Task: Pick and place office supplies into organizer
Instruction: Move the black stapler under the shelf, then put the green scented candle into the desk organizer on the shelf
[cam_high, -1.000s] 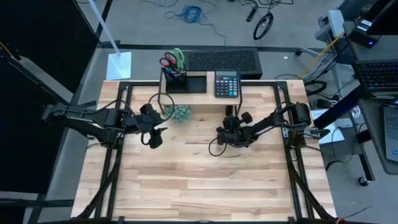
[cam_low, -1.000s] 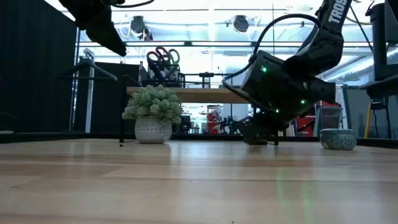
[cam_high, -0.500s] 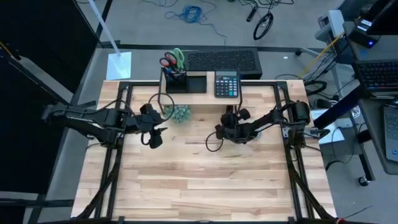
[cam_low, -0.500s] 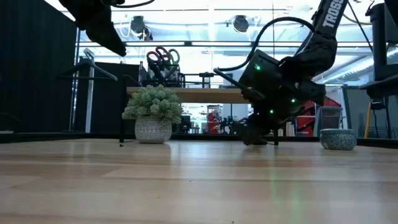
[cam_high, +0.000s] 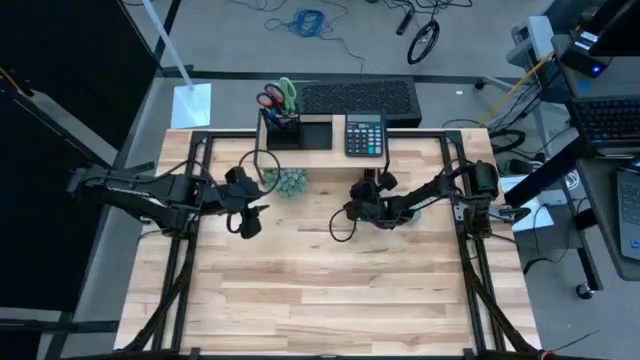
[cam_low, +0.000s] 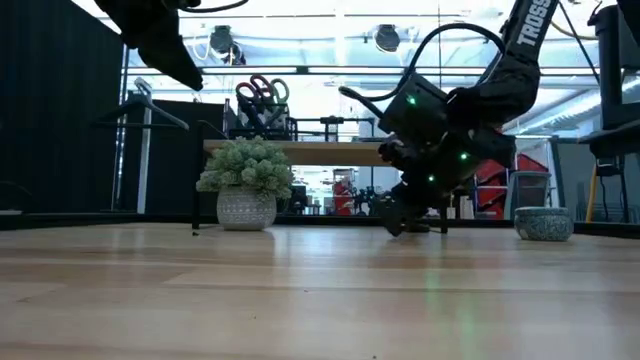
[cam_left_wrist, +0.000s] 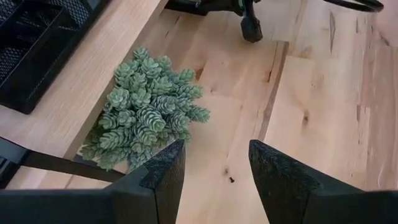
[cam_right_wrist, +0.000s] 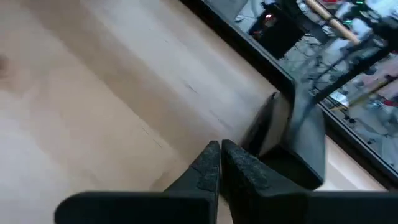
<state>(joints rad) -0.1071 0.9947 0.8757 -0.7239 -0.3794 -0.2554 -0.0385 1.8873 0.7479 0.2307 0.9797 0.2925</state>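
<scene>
High view: your right gripper (cam_high: 356, 210), fingers nearly closed and holding nothing, has shifted left toward table centre; the black mesh organizer (cam_high: 297, 131) at the far edge already holds scissors (cam_high: 279, 95); left gripper (cam_high: 250, 213) waits open.

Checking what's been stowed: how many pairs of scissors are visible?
2: red-handled scissors and green-handled scissors, side by side, standing in the organizer pen cup on the riser. Others may be hidden.
</scene>
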